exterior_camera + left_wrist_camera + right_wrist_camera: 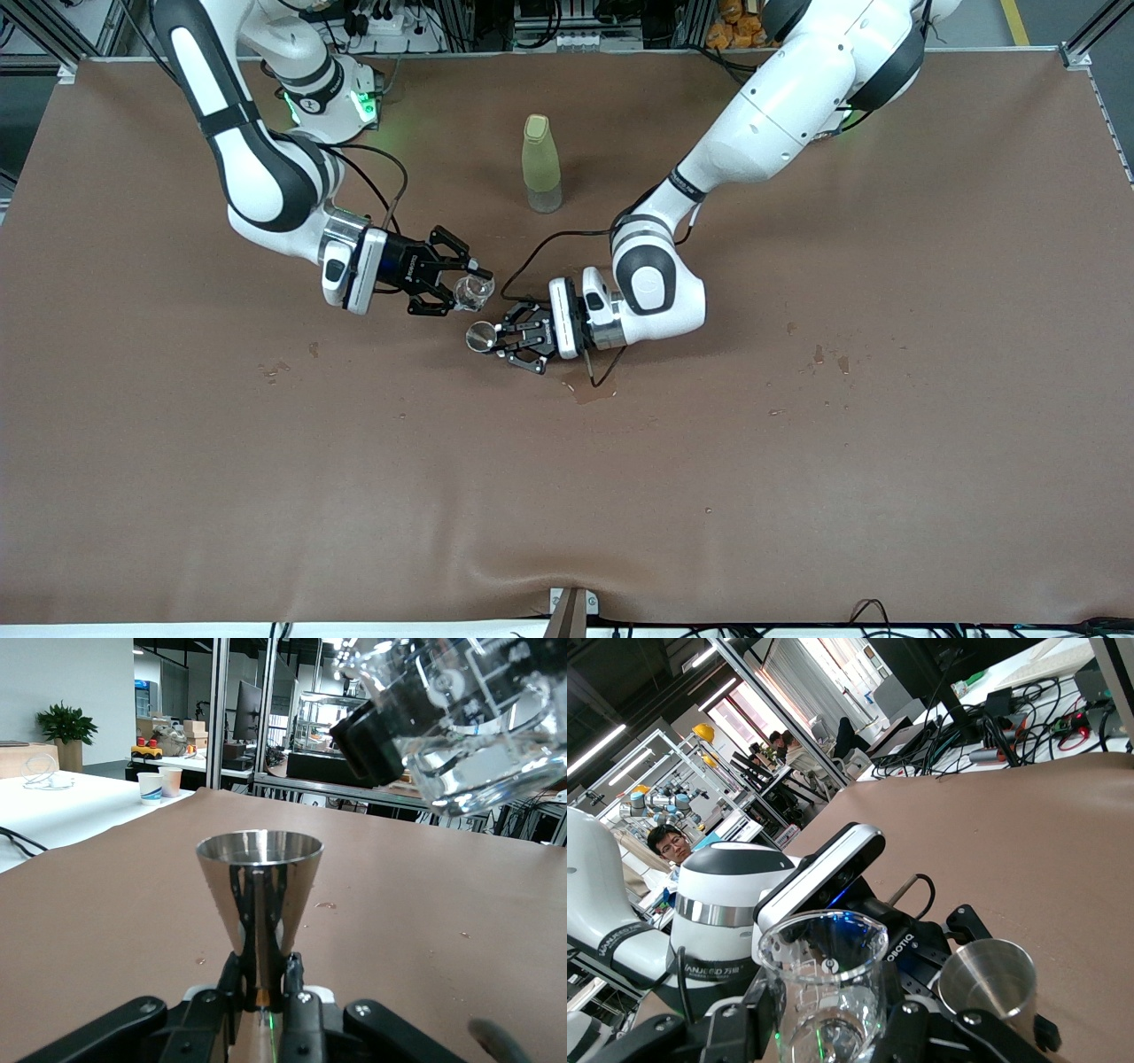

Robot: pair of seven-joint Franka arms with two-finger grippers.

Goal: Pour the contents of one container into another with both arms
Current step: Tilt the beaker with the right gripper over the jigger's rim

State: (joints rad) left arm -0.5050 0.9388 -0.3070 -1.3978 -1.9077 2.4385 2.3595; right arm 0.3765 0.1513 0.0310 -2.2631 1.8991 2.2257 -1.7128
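Holding a clear glass beaker (473, 291) with some clear liquid in it, the right gripper (461, 283) hangs over the middle of the bench (797, 496), its fingers clamped on the beaker's wall. In the right wrist view the beaker (824, 988) stands between the black fingers with its open mouth up and tipped a little toward the other arm.

Just beside it, the left gripper (493, 341) is clamped on a small conical steel cup (482, 336). The left wrist view shows the fingers (232, 979) pinching the narrow lower part of the steel cup (259, 904), which stands upright with its wide mouth up. In that same view the beaker (469, 718) hangs above the steel cup and off to one side, apart from it, tilted so that its rim leans toward the cup's mouth. In the right wrist view the steel cup (987, 979) sits close beside the beaker and lower.

A tall yellow-green bottle (541, 164) with a matching cap stands upright on the bench, toward the edge where the arms' bases stand and well apart from both grippers. A small wet patch (592, 390) lies on the brown bench cover below the left gripper, and a few dark spots (828, 357) mark the cover toward the left arm's end.
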